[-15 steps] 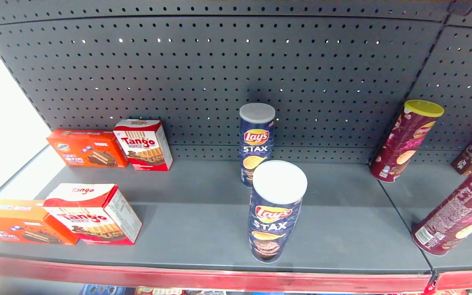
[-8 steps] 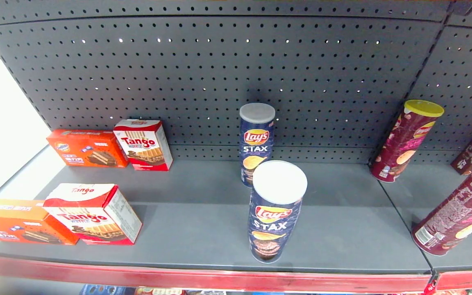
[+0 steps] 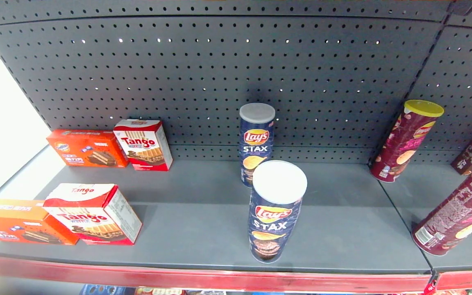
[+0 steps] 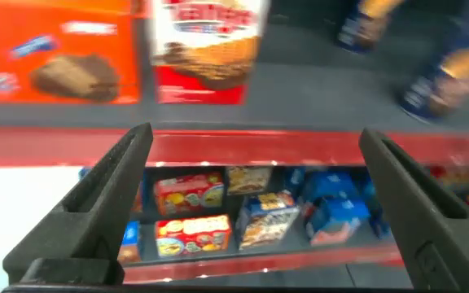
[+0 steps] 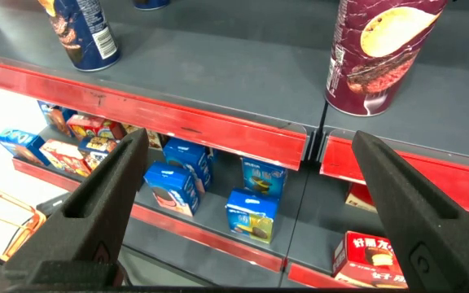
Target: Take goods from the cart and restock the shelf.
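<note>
1. Black fingers of the left gripper stood wide apart with nothing between them. The right gripper was spread just as wide and was also empty.
2. Both faced the shelf, level with its red lip. Small packets on the tier below showed between the right gripper's fingers.
3. On the shelf, the front blue can stood upright near the lip, with the rear blue can behind it by the pegboard. Wafer boxes and orange boxes sat to the robot's left, and maroon cans to its right.
4. With both grippers empty, the step in hand was probably fetching the next item from the cart. It would go best by drawing straight back from the lip, gripping the item around its middle and carrying it upright. The bare grey stretch between the wafer boxes and the blue cans looked the safest spot, since the front blue can could be knocked off the edge.
5. Both arms were held low and pointed forward. The left was before the boxes and the right near the joint between bays, below the nearer maroon can.
</note>
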